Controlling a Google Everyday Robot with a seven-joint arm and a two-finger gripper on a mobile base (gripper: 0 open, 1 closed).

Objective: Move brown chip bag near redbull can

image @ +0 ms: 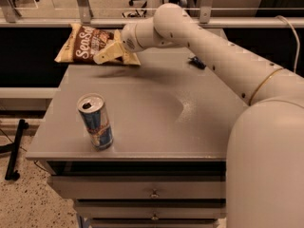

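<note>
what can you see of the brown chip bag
The brown chip bag is a crinkly, glossy-looking pouch: dark brown middle with white script lettering, tan-yellow ends. It rests on the far left corner of the table, casting a shadow. The gripper is open at its lower right edge.

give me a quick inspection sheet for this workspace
surface: grey table, drawers below
job's things: brown chip bag on the far left corner; redbull can upright near the front left, apart from the bag
clutter: small dark wrapper at the far edge
grippers: gripper open at the bag's lower edge
cables: thin cable by the arm, right
surroundings: rail behind, speckled floor, black stand leg left
</note>
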